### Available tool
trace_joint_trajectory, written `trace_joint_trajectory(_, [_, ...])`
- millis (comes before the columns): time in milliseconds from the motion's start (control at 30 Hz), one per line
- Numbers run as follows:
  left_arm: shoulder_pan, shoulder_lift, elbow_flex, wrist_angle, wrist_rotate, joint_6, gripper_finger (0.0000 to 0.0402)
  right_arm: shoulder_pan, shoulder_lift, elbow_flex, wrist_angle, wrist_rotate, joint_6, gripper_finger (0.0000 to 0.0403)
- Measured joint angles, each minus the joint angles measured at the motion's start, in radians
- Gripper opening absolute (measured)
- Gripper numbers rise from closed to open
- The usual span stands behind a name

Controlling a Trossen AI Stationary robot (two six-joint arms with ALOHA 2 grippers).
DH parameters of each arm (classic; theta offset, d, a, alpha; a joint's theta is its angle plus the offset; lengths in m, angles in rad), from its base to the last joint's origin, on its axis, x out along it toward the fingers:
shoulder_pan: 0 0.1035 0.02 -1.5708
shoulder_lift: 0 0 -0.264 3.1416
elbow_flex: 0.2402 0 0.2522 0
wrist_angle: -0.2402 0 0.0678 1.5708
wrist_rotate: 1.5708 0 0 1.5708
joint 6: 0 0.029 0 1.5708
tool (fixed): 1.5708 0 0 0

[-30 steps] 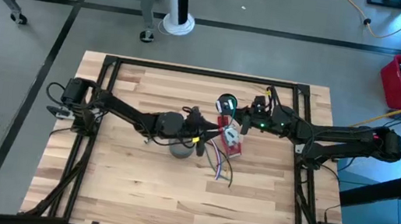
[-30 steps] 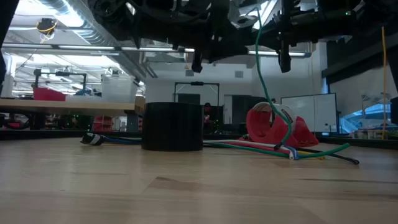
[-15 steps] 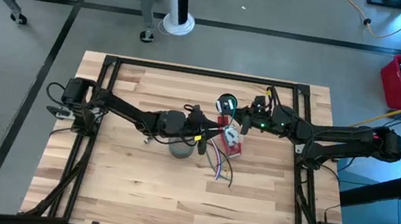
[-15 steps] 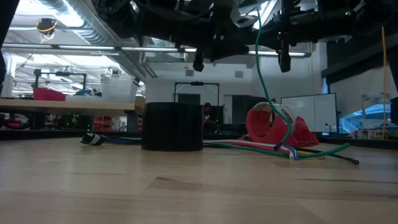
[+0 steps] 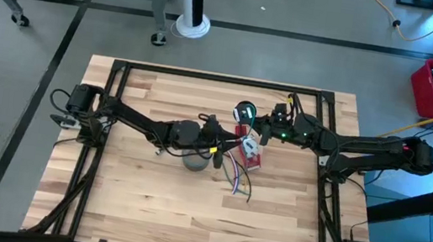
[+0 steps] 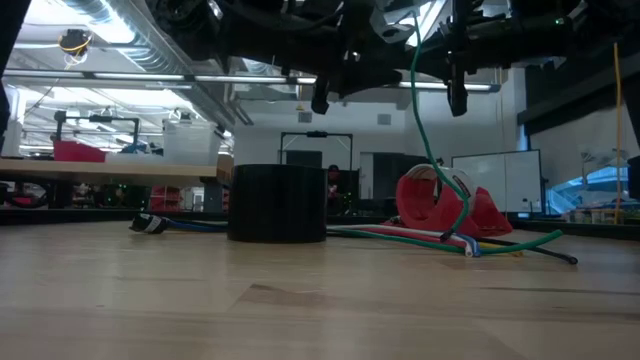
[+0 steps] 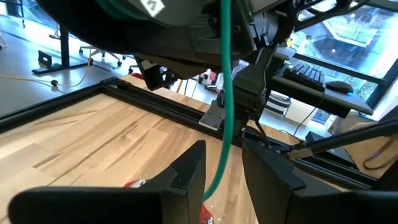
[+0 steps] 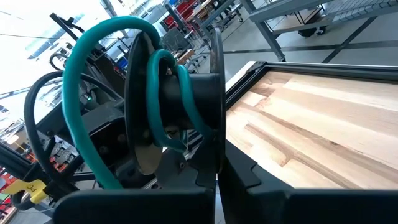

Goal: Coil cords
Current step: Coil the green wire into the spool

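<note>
A workshop with shelving and bright windows lies behind the wooden desk (image 5: 132, 177), where both arms meet over the middle. The cord (image 6: 425, 130) is green here: one end is wound on a small spool (image 8: 177, 112) clamped in the right gripper (image 5: 244, 118), whose fingers are fully together on it, and from there the cord drops nearly straight down to the desk, joining a loose spread of cords (image 5: 235, 179) beside a red holder (image 6: 445, 212). The left gripper (image 7: 224, 171) sits just beside that hanging run, its fingers apart with the cord (image 7: 225, 93) passing between them; whether the pads touch it I cannot tell. So the cord's long axis is vertical, running from the spool above down through the left gripper's gap, and the left arm is the nearer one to guide the slack while the right turns or holds the spool. The low view shows the cord's whole drop and the dark cylinder standing near it; the right wrist view alone shows the turns already on the spool.
</note>
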Motion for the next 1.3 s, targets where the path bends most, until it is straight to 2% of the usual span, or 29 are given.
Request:
trace_joint_trajectory(600, [0.010, 0.051, 0.052, -0.014, -0.001, -0.017, 0.0097, 0.000, 0.000, 0.001, 0.003, 0.000, 0.000, 0.0003])
trace_joint_trajectory(700, [0.011, 0.051, 0.052, -0.016, 0.000, -0.017, 0.0081, 0.000, 0.000, 0.001, 0.003, 0.000, -0.001, 0.0003])
trace_joint_trajectory(900, [0.011, 0.051, 0.052, -0.010, -0.001, -0.005, 0.0009, 0.000, 0.000, 0.001, 0.003, 0.000, -0.001, 0.0003])
trace_joint_trajectory(1300, [0.015, 0.051, 0.052, -0.072, -0.004, -0.086, 0.0003, 0.000, 0.000, 0.001, 0.075, 0.000, -0.002, 0.0003])
